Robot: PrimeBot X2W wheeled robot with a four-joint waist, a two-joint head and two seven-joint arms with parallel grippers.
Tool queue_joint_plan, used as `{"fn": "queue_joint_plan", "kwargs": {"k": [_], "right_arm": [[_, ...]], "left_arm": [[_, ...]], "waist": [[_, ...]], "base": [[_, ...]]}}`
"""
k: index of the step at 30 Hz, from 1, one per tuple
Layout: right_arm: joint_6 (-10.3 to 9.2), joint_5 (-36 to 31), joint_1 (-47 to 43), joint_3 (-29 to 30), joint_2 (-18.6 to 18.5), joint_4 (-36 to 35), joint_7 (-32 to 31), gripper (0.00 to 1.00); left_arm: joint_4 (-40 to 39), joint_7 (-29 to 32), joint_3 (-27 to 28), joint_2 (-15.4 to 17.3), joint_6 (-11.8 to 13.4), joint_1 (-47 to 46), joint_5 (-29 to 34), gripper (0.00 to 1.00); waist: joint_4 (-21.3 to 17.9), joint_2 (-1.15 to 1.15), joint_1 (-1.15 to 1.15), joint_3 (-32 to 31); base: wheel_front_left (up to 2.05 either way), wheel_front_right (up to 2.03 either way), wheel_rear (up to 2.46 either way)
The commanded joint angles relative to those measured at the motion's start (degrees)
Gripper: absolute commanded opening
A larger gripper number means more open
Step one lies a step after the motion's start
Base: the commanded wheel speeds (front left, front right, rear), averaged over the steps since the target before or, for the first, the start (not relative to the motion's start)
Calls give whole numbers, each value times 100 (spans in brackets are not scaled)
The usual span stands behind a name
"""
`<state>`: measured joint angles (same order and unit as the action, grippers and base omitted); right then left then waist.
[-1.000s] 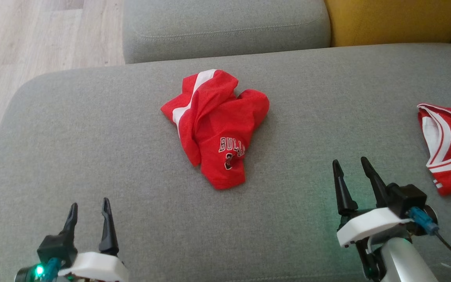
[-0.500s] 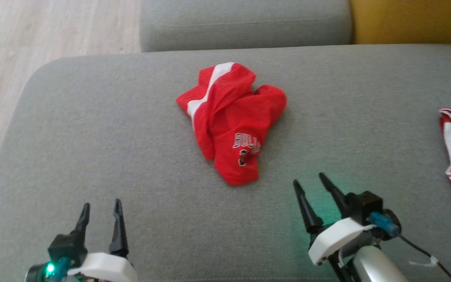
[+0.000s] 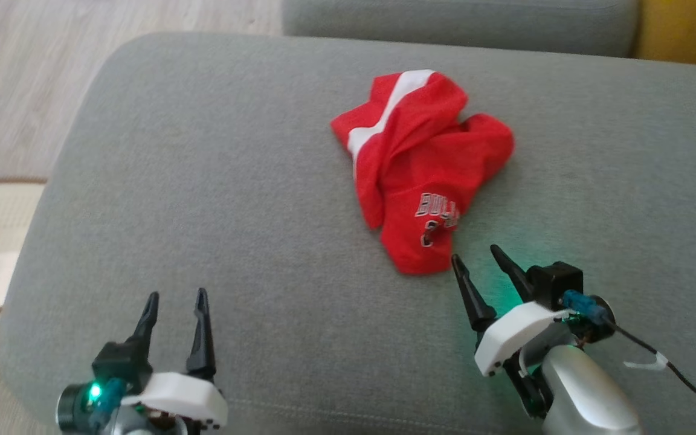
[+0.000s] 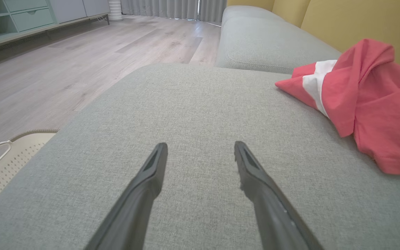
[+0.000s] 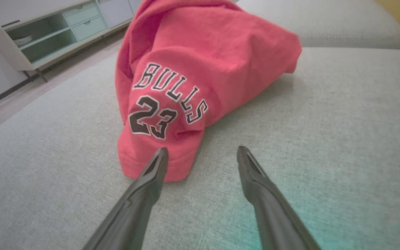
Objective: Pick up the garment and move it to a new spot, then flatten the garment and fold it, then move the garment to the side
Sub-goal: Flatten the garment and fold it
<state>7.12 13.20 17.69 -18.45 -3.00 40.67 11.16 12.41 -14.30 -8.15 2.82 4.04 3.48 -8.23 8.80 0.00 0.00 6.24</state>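
Observation:
The garment (image 3: 423, 166) is a crumpled red piece with a white stripe and "BULLS 23" lettering, lying in a heap on the grey sofa cushion (image 3: 233, 199). My right gripper (image 3: 476, 258) is open just at the garment's near hem, its left fingertip (image 5: 161, 156) in front of the hem. The right wrist view shows the garment (image 5: 200, 69) close up. My left gripper (image 3: 176, 296) is open over bare cushion at the lower left, well apart from the garment (image 4: 363, 100), nothing between its fingers.
The cushion's left edge drops to a wooden floor (image 3: 16, 78). A pale basket (image 4: 2, 159) stands on the floor beside the sofa. A second grey cushion (image 3: 457, 21) and a yellow backrest (image 3: 686, 30) lie beyond. A low cabinet (image 5: 47, 34) stands across the room.
The head camera has turned left, so the garment sits further right in view. My right gripper has closed in on the garment's near hem. The left gripper keeps its place.

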Motion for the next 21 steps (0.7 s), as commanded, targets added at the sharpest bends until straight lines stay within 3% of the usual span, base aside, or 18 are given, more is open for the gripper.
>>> {"fn": "queue_joint_plan", "kwargs": {"k": [1, 10, 11, 13, 14, 21], "right_arm": [[36, 45, 224, -106, 13, -112, 40, 100], [36, 51, 664, -135, 13, 592, -67, 100], [36, 61, 693, -174, 13, 658, -83, 91], [36, 101, 726, -257, 13, 765, -112, 16], [36, 117, 736, -289, 13, 805, -110, 0], [36, 101, 864, -34, 13, 920, 197, 0]], "left_arm": [[-191, -70, 157, 7, 3, -288, -19, 100], [-233, -70, 43, 6, 24, -505, -76, 100], [-236, -70, 41, 6, 27, -518, -79, 100], [-241, -70, 39, 6, 39, -538, -86, 100], [-246, -70, 42, 6, 47, -548, -93, 100], [-237, -70, 92, 6, 90, -546, -144, 100]], "waist": [[109, 0, 0, 98], [411, 0, 0, 423], [421, 0, 0, 439], [431, 0, 0, 464], [428, 0, 0, 473], [211, 0, 0, 409]], "base": [[0, 0, 0], [0, 0, 0], [0, 0, 0], [0, 0, 0], [0, 0, 0], [0, 0, 0]]}}
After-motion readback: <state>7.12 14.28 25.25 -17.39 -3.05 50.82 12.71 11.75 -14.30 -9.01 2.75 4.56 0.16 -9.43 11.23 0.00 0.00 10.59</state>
